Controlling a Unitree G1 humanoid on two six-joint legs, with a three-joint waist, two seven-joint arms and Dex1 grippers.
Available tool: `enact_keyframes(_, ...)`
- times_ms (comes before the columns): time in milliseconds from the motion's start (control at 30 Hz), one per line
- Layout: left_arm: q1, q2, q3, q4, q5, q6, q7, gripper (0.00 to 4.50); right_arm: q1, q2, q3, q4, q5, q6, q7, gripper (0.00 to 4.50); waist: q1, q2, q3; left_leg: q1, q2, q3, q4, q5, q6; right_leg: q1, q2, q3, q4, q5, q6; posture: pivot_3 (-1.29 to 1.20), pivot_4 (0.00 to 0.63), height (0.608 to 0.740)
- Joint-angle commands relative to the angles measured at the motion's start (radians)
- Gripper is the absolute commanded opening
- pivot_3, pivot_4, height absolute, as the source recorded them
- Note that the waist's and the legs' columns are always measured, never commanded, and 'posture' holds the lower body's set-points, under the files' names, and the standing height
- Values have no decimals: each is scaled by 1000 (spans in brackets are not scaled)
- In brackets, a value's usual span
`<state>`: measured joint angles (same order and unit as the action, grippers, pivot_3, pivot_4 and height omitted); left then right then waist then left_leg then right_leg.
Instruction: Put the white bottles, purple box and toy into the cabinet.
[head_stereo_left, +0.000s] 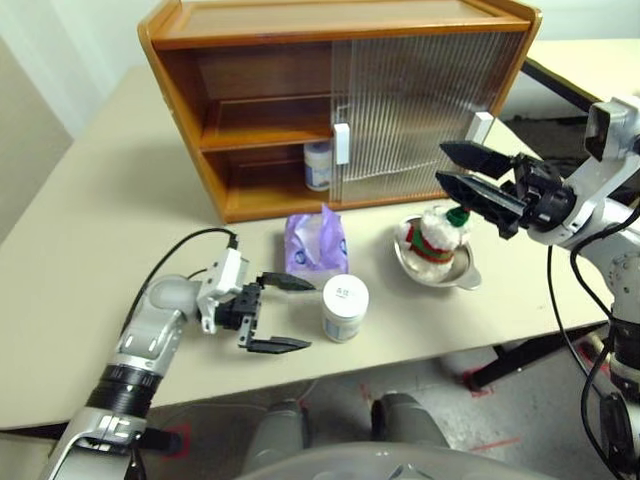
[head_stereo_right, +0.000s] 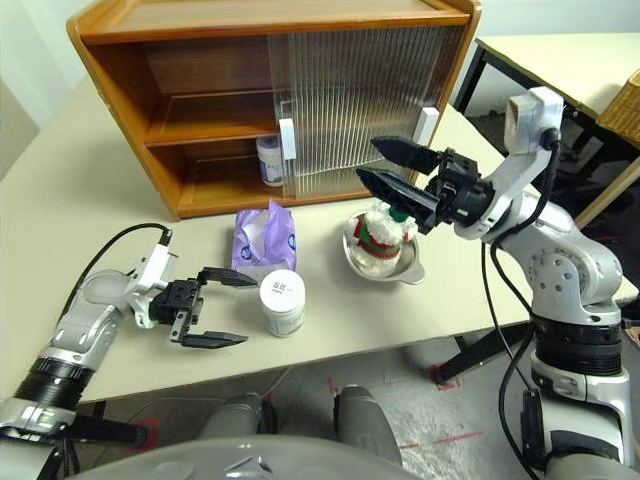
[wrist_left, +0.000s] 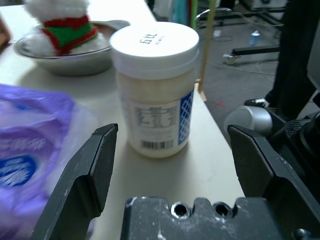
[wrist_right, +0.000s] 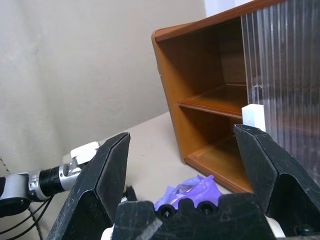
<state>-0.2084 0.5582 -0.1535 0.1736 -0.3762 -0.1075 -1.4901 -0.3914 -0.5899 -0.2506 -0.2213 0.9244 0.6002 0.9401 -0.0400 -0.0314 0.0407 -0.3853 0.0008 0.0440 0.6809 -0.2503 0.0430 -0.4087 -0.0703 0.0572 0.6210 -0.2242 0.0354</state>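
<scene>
Left gripper (head_stereo_left: 276, 314) fingers spread wide beside white bottle (head_stereo_left: 345, 307), aligned for side grasp. Right gripper (head_stereo_left: 468, 174) fingers open, raised above toy (head_stereo_left: 436, 235).

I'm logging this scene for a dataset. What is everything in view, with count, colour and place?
Cabinet: one, orange-brown wood, far side of the table, its left half open, ribbed sliding doors covering the right half.
Bottles: two, white; one on the table in front of the left claw, one on the cabinet's bottom shelf.
Purple box: one, lavender, on the table before the cabinet.
Toy: one, white with red and green, in the dish.
Dish: one, metal, on the table right of the purple box.
Tables: two, beige.
Left claw: black, open, level with the near bottle.
Right claw: black, open, raised above the toy.
</scene>
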Motion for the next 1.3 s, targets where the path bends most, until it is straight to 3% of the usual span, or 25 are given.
enact_keyframes(33, -32, -20, -20, 33, 21, -18, 4, 4452, 12, -14, -17, -33, 14, 15, -13, 4500, -1, 0, 0, 0, 0, 0, 0, 0, 0, 0, 0, 0, 0, 0, 1, -90, 0, 740)
enact_keyframes(900, -61, -129, -69, 151, 48, -71, 20, 4452, 44, -31, -36, -65, 36, 19, -46, 4500, -29, 2, -1, 0, 0, 1, 0, 1, 1, 1, 1, 1, -1, 0, 3, -121, 0, 740)
enact_keyframes(1000, -60, -126, -66, 148, 47, -55, 26, 3932, 45, -28, -35, -66, 35, 18, -47, 4500, -30, 2, -1, 0, 0, 1, 0, 1, 1, 1, 1, 1, -1, 0, 3, -118, 0, 740)
enact_keyframes(1067, -61, -123, -63, 134, 43, -44, 31, 3202, 46, -27, -35, -63, 33, 15, -45, 4500, -30, 2, -1, 0, 0, 1, 0, 1, 1, 1, 1, 1, -1, 0, 3, -117, 0, 740)
enact_keyframes(1100, -62, -122, -62, 129, 41, -39, 33, 3047, 46, -27, -34, -62, 32, 14, -45, 4500, -30, 2, -1, 0, 0, 1, 0, 1, 1, 1, 1, 1, -1, 0, 3, -117, 0, 740)
enact_keyframes(1300, -59, -119, -60, 102, 37, -17, 41, 3046, 45, -23, -30, -55, 27, 8, -40, 4500, -29, 2, -1, 0, 0, 0, 0, 1, 1, 0, 1, 1, -1, 0, 3, -111, 0, 740)
